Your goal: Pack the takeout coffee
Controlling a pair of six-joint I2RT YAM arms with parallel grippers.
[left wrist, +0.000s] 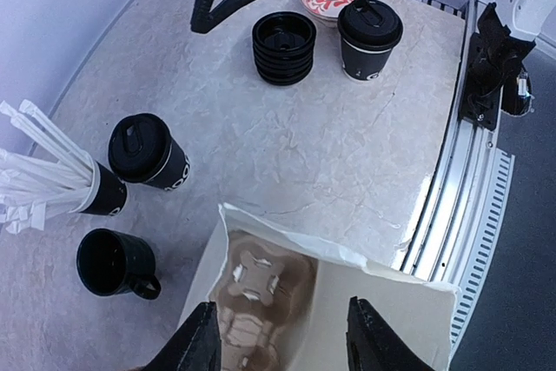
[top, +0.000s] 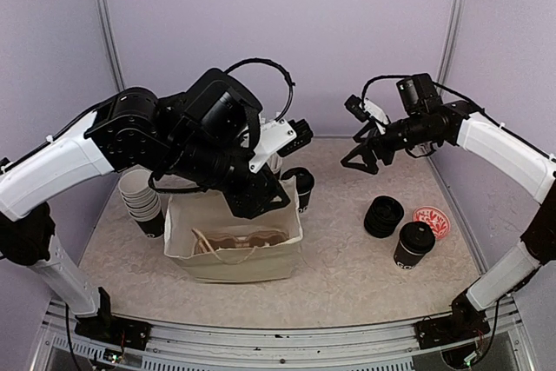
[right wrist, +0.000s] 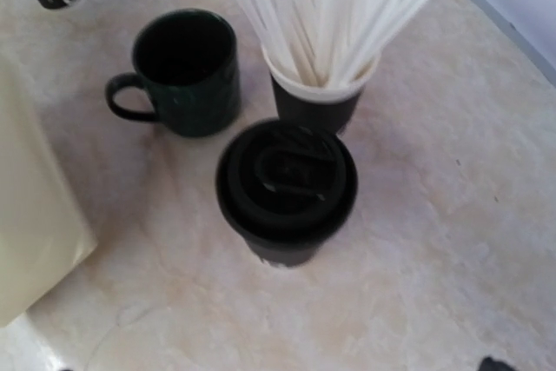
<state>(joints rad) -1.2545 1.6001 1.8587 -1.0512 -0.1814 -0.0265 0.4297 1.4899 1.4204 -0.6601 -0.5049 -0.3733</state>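
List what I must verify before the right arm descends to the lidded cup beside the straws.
1. Right gripper open: ok.
2. Lidded cup upright, lid on: ok.
3. Space around it: not ok; straw cup and mug stand close.
4. Bag open, carrier inside: ok.
5. Way into the bag free: not ok; left gripper hangs over it.

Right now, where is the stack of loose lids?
Top view, right side: the lid stack sits just left of the red-patterned dish, slightly beyond the lidded cup.
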